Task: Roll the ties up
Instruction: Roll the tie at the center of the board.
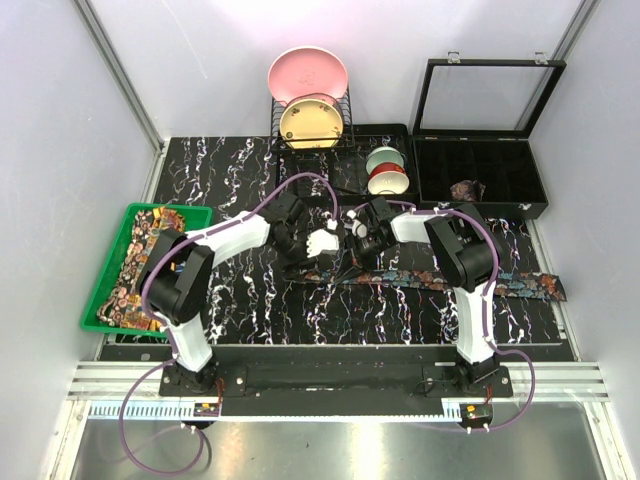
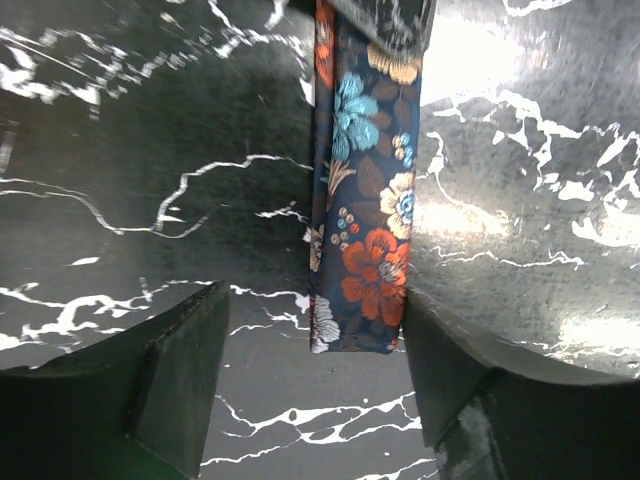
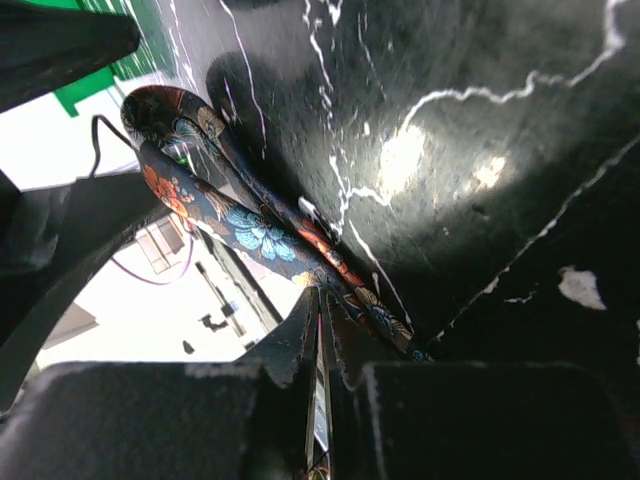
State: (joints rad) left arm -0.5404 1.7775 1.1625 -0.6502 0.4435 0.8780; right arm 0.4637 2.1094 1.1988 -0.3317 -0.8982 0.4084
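- Gaping wide, the left pincer (image 2: pixel 315 320) straddles the floral tie (image 2: pixel 365 200), which runs up to the right pincer toward 12 o'clock.
- The right pincer (image 3: pixel 320 310) is clamped on it.

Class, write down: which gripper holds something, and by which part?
The right gripper pinches the dark floral tie near one end; the left gripper is open, holding nothing.

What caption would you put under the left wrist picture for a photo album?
Open left gripper straddling the end of a floral tie above a black marbled table.
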